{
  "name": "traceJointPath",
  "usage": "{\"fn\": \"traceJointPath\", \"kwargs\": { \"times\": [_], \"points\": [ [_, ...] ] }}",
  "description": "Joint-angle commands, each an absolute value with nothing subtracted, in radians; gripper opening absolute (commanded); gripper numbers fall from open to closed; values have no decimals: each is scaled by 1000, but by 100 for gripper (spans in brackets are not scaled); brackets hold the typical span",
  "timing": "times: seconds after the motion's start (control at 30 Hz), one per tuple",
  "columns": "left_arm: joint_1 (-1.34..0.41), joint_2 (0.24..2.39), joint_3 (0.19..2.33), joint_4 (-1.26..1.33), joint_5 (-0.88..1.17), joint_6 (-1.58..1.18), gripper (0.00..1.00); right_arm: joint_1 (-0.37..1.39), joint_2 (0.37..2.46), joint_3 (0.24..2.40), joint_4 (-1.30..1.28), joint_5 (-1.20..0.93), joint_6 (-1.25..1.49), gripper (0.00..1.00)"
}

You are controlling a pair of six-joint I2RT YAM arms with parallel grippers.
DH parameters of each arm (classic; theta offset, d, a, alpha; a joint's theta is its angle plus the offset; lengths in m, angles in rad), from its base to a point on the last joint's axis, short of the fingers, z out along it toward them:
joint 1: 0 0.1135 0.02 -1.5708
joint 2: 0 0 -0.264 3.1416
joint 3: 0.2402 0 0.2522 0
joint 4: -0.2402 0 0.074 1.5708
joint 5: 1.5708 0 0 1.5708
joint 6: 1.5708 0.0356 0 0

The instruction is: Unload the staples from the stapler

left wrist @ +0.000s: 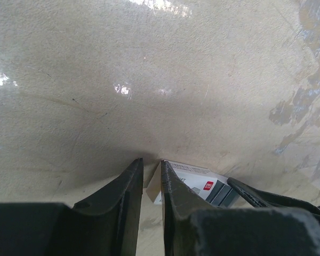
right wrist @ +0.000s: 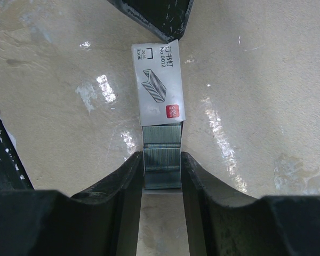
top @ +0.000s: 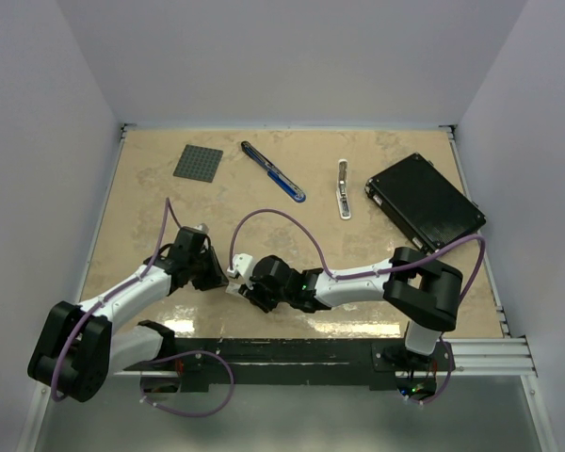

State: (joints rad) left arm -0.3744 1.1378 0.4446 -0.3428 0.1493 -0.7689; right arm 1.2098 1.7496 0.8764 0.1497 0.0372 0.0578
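Observation:
The blue stapler point(top: 273, 172) lies far back on the table, away from both grippers. Near the front, my grippers meet tip to tip. My right gripper point(right wrist: 161, 156) is shut on a block of grey staples point(right wrist: 161, 141) that sticks out of a small white staple box point(right wrist: 157, 80) with a red mark. My left gripper point(left wrist: 151, 161) is nearly closed, with the far end of that box point(left wrist: 189, 178) pinched between its fingertips. In the top view the left gripper point(top: 217, 271) and the right gripper point(top: 250, 287) hide all but the white end of the box.
A white-and-silver elongated tool point(top: 343, 188) lies right of the stapler. A flat black case point(top: 424, 201) sits at the back right. A dark grey square plate point(top: 198, 162) lies at the back left. White walls enclose the table.

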Motion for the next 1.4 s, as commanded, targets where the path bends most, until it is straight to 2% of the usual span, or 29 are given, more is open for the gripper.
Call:
{"fn": "traceJointPath", "kwargs": {
  "times": [0.0, 0.8, 1.13, 1.23, 1.37],
  "points": [
    [-391, 1140, 439, -307, 172, -796, 24, 1210, 1763, 871, 209, 72, 54, 36],
    [-407, 1127, 431, -333, 124, -821, 24, 1198, 1761, 845, 285, 72, 84, 36],
    [-407, 1043, 462, -360, 101, -816, 30, 1193, 1674, 870, 207, 112, 94, 60],
    [-407, 1031, 471, -380, 81, -815, 33, 1193, 1614, 877, 155, 133, 123, 63],
    [-407, 1049, 511, -426, 49, -792, 36, 1193, 1539, 867, 97, 207, 243, 61]
  ]
}}
